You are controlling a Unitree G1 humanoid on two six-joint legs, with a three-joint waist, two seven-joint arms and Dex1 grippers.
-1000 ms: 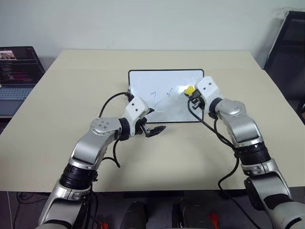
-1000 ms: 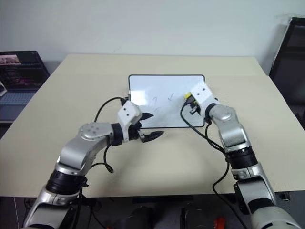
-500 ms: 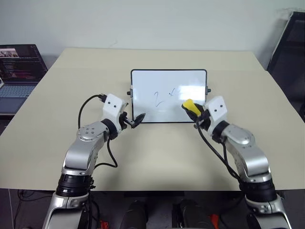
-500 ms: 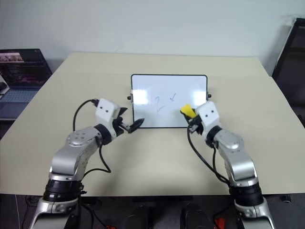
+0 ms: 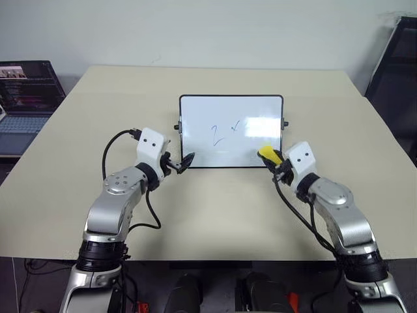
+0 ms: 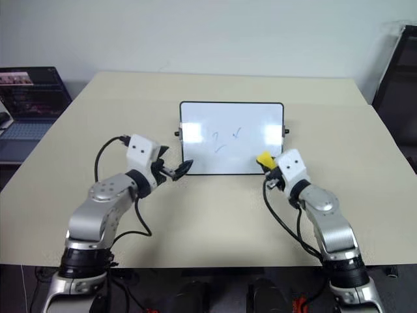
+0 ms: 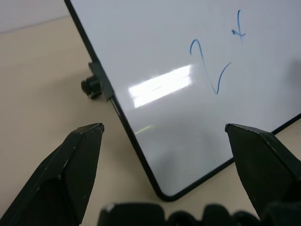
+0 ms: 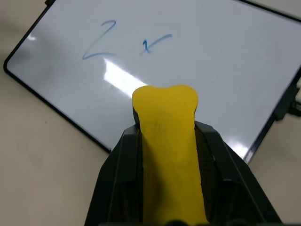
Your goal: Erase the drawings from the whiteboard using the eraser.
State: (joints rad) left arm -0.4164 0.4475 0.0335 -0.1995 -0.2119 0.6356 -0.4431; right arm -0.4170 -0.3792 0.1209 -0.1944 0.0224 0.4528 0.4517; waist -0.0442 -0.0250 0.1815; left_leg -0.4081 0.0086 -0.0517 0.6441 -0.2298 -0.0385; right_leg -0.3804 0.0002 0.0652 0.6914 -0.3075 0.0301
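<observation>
The whiteboard is standing mid-table, with blue drawings at its centre. The right claw is squeezing the yellow eraser in front of the board's lower right corner. The left claw is gaping wide and empty, straddling the lower left corner.

The right tool grips the eraser in front of the whiteboard.
</observation>
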